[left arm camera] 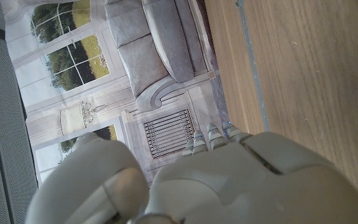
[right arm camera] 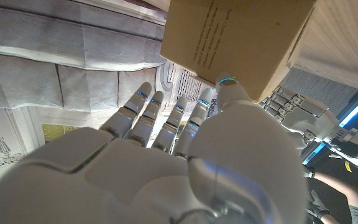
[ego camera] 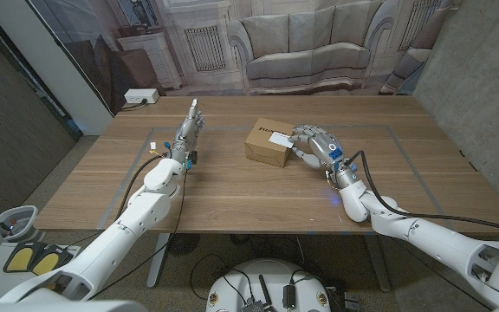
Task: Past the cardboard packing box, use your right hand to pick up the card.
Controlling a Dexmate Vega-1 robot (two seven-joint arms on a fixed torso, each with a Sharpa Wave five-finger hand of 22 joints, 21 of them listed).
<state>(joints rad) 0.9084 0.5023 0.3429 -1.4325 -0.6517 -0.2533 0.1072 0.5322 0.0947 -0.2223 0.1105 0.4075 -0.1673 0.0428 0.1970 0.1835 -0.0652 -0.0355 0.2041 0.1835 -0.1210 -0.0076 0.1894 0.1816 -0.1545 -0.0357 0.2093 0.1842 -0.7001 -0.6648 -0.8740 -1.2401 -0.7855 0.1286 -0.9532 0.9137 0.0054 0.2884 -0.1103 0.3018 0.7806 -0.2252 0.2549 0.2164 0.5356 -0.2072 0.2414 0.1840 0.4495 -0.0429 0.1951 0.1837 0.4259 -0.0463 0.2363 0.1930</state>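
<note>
While the left hand sits out of it at centre-left of the head view, standing up off the wooden surface with its fingers straight, close together and holding nothing, all the action is over to the right of it. Just right of centre sits the small brown cardboard packing box, square-ish, with a white card against it. Its longer side looks to run from upper left to lower right in the frame, though it's close to square so don't quote me.

Right of that, touching or nearly touching the box's right side, is the right hand. Its fingers are a bit apart and curl toward the box's top right edge. I can't make out anything pinched in them. In the right wrist view they reach up just beside the box's printed face, with nothing between them.

The card itself? I can spot it. It lies against the box, at the tips of those fingers. So the right hand is clearly the nearer one, and my read is it's already at the card and needs to close on it.
</note>
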